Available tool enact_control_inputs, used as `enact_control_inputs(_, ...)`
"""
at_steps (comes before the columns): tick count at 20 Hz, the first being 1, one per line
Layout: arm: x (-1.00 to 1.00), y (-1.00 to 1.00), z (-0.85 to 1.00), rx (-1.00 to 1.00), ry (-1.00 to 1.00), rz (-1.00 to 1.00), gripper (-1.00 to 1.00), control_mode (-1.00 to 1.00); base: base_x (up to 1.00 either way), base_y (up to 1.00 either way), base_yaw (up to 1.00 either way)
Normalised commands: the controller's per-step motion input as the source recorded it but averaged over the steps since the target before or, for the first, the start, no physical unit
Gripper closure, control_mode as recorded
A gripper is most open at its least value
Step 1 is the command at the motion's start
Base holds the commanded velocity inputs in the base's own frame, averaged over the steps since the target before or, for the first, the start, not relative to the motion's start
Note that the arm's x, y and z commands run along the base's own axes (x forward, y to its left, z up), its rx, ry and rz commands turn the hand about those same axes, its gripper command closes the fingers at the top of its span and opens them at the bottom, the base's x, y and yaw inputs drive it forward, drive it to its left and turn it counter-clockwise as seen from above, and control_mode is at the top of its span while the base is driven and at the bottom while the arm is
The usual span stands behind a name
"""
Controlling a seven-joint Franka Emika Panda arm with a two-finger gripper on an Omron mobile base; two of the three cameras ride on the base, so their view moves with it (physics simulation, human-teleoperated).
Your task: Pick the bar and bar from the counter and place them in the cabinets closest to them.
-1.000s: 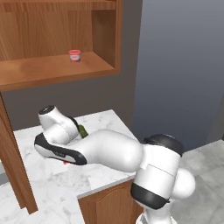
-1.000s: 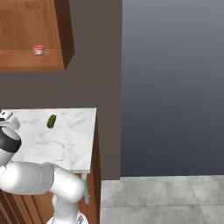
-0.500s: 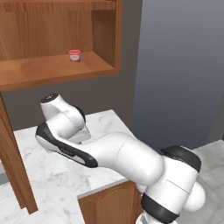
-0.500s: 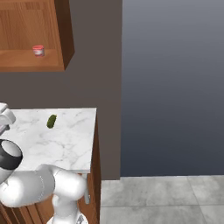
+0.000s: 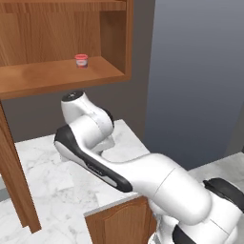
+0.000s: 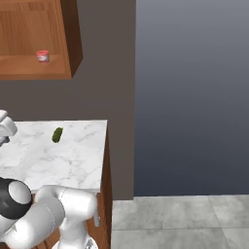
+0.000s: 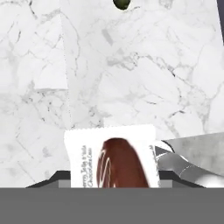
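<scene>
The white bar with its dark red patch sits at the bottom of the hand view, right at the gripper and above the counter — it appears pinched, with the jaws showing on either side of the wrapper. Beyond the bar, a green oval lies on the marble. Over the counter hangs the cabinet; a small red jar stands on its shelf — well above the bar.

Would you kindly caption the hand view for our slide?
White bar with a red patch at the gripper, over the marble counter.
</scene>
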Motion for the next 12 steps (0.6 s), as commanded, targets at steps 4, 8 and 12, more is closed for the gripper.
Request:
enact_control_inputs(4,-0.12,-0.09,0.68,0.06,-0.16,0.01,1.0,-1.0,0.0,0.0,0.0)
enact_control_inputs(8,-0.14,-0.04,0.66,0.05,-0.17,0.01,1.0,-1.0,0.0,0.0,0.0)
enact_control_inputs(12,-0.04,-0.03,0.63,0.04,-0.17,0.0,1.0,-1.0,0.0,0.0,0.0)
